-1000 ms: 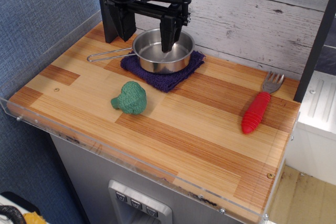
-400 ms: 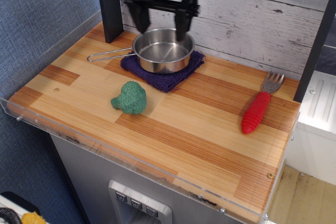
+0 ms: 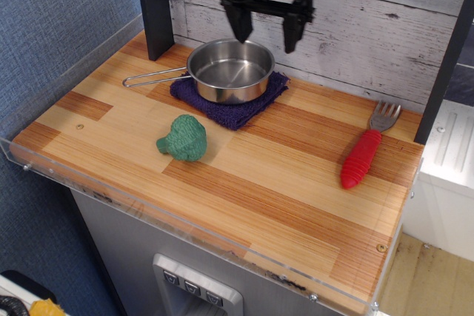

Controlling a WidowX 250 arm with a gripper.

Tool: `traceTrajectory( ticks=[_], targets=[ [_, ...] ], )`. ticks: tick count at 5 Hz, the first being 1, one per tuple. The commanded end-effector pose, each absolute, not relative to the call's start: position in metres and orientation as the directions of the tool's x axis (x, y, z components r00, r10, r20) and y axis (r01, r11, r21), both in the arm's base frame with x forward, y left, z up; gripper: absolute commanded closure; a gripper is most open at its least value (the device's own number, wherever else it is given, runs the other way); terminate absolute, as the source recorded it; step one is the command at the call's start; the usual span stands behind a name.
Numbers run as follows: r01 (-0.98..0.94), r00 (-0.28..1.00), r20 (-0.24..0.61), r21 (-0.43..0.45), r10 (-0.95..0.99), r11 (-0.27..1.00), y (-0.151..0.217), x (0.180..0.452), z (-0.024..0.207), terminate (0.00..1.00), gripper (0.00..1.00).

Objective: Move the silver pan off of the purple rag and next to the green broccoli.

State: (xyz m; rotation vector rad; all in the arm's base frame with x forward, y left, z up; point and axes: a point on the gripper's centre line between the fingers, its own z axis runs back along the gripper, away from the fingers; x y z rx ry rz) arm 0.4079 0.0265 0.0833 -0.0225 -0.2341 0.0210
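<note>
One silver pan (image 3: 230,70) on one purple rag (image 3: 231,101); one green broccoli (image 3: 184,138) at its 7 o'clock. Gripper (image 3: 266,35) spread wide, empty, above pan's 1 o'clock.

A robot test bench staged as a toy kitchen: a wooden countertop (image 3: 244,175) edged with clear acrylic, a whitewashed plank backdrop (image 3: 370,20), blue fabric wall (image 3: 59,12), and play items, a silver pan (image 3: 229,70) and red-handled fork (image 3: 364,149).

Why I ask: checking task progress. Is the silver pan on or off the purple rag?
On. The silver pan sits upright on the purple rag, whose edges show beneath it; the open gripper holds nothing.
</note>
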Motion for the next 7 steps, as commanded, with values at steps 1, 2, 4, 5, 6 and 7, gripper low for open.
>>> traceTrajectory(
  ticks=[1,2,4,5,6,7],
  targets=[
    [0.007,0.973,0.231,-0.016,-0.003,1.0,0.009,0.422,0.079,0.0,0.0],
    [0.001,0.981,0.196,0.009,-0.003,1.0,0.012,0.416,0.071,0.0,0.0],
    [-0.015,0.977,0.215,0.009,0.012,1.0,0.021,0.41,0.082,0.0,0.0],
    [0.001,0.985,0.173,0.022,-0.005,1.0,0.019,0.403,0.069,0.0,0.0],
    [0.011,0.991,0.134,0.043,-0.017,0.999,0.019,0.401,0.056,0.0,0.0],
    [0.006,0.991,0.131,0.041,-0.011,0.999,0.02,0.401,0.054,0.0,1.0]
  ],
)
